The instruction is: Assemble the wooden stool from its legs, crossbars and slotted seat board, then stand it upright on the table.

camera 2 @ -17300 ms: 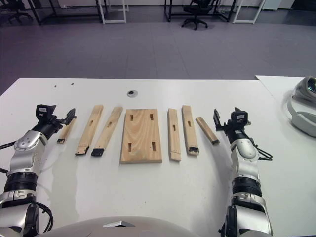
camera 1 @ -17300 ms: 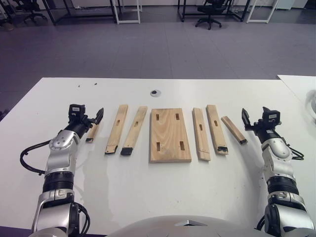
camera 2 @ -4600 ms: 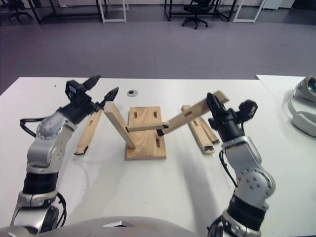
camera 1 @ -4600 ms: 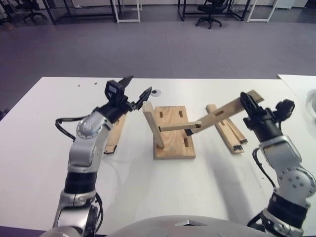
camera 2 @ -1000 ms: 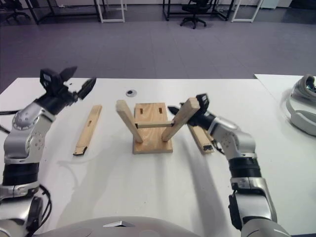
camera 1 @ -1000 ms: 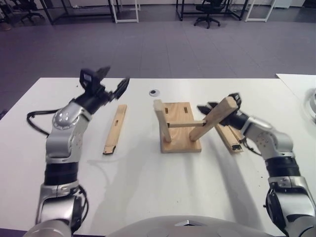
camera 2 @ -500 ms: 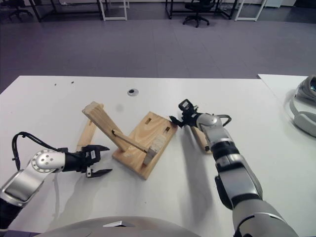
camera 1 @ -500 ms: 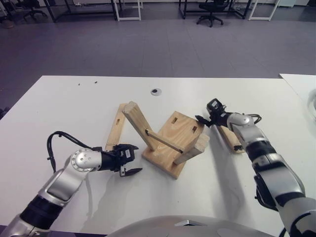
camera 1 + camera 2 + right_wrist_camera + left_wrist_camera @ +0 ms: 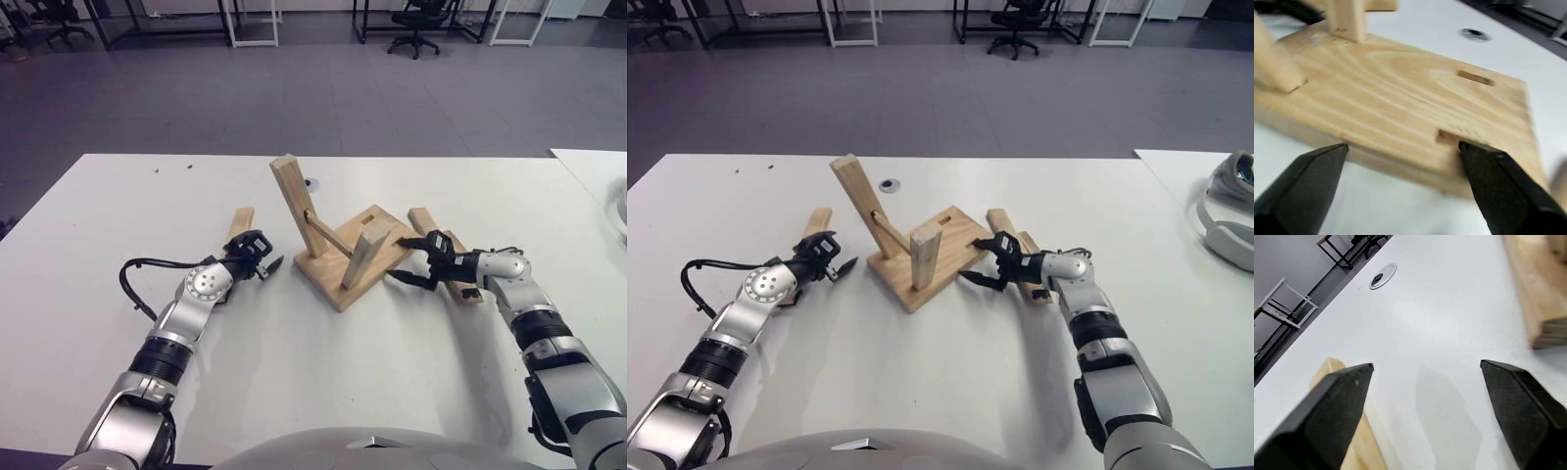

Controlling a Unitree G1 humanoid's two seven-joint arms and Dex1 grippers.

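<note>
The slotted seat board (image 9: 377, 257) lies flat and turned at an angle mid-table. Two legs stand in it, joined by a crossbar (image 9: 328, 235). My right gripper (image 9: 400, 261) is open at the board's right edge, its fingers (image 9: 1303, 191) either side of that edge (image 9: 1400, 161). My left gripper (image 9: 266, 266) is open just above the table, left of the board. One of its fingers (image 9: 1332, 406) is beside a loose leg (image 9: 238, 227).
Loose wooden pieces (image 9: 446, 250) lie right of the board, behind my right gripper. A round cable grommet (image 9: 310, 183) sits in the table farther back. A white headset (image 9: 1229, 206) rests on the neighbouring table at the right. The near half of the white table is bare.
The board with its legs has turned and sits farther back. My left gripper moved up beside the loose leg. My right gripper came down to the board's right edge.
</note>
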